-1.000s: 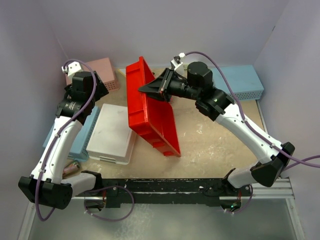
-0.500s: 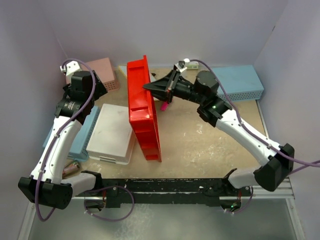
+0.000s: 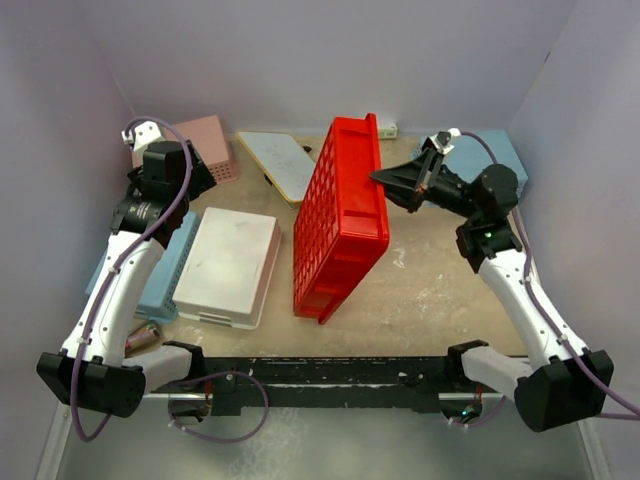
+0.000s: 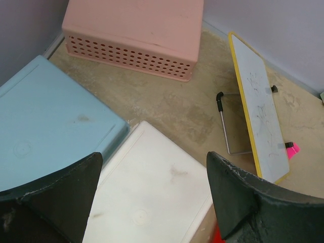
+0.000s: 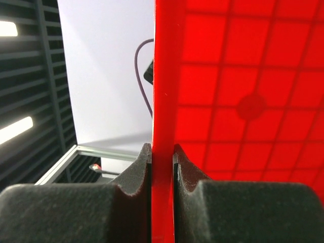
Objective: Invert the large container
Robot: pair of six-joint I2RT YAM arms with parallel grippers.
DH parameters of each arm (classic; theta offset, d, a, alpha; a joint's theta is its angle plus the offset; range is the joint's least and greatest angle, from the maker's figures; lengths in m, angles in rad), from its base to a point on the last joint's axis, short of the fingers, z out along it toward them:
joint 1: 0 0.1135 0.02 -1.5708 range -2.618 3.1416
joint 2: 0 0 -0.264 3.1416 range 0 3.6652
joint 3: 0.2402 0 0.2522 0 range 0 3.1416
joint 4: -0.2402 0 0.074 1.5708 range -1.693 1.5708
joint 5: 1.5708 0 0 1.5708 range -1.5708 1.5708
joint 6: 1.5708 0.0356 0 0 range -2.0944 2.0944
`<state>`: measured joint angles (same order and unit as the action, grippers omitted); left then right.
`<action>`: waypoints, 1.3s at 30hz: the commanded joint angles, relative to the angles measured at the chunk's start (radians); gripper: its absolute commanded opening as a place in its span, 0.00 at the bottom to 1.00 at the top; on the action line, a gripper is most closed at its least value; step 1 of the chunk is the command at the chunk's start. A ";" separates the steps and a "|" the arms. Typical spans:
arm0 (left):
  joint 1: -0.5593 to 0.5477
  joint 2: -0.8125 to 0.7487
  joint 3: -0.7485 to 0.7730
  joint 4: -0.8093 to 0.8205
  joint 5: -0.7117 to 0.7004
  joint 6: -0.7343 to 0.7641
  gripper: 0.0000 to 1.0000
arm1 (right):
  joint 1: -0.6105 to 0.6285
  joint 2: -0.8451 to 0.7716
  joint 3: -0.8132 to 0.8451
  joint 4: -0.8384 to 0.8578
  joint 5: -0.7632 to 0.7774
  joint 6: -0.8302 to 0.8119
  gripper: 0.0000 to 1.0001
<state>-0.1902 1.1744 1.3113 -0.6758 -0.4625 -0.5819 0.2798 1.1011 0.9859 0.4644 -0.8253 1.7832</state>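
Right claw [image 3: 384, 179] is clamping the rim of the large red tray [image 3: 340, 215] (rim pinched between both pads). Tray is standing tilted on its near edge mid-counter [image 3: 430, 290], ribbed underside showing from above. Left claw [image 4: 152, 164] is hanging open over the white bin [image 4: 152, 202].

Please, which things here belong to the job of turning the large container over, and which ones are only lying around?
Belong to the job:
- red tray, tilted, grid underside showing
- right gripper, shut on its rim

Just lying about:
- pink basket
- left light-blue basket
- right light-blue basket
- white box
- small whiteboard
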 commanded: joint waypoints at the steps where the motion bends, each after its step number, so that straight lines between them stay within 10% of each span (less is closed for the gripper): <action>1: 0.008 -0.005 0.039 0.033 0.007 0.018 0.81 | -0.110 0.018 -0.052 -0.112 -0.363 -0.221 0.08; 8: 0.008 0.003 0.027 0.043 0.020 0.017 0.81 | -0.286 0.009 0.017 -0.816 -0.462 -0.820 0.21; 18: 0.008 -0.004 -0.029 0.064 0.144 0.005 0.81 | -0.369 0.103 0.254 -1.312 -0.161 -1.210 0.36; 25: -0.022 -0.057 -0.201 0.126 0.427 -0.031 0.80 | -0.402 0.105 0.317 -1.361 -0.001 -1.227 0.40; 39: -0.296 -0.047 -0.384 0.200 0.341 -0.125 0.80 | -0.471 0.103 0.479 -1.506 0.448 -1.288 0.47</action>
<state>-0.4706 1.1366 0.9394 -0.5381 -0.0818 -0.6762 -0.1795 1.2110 1.3937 -0.9863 -0.5529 0.5373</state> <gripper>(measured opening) 0.804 0.464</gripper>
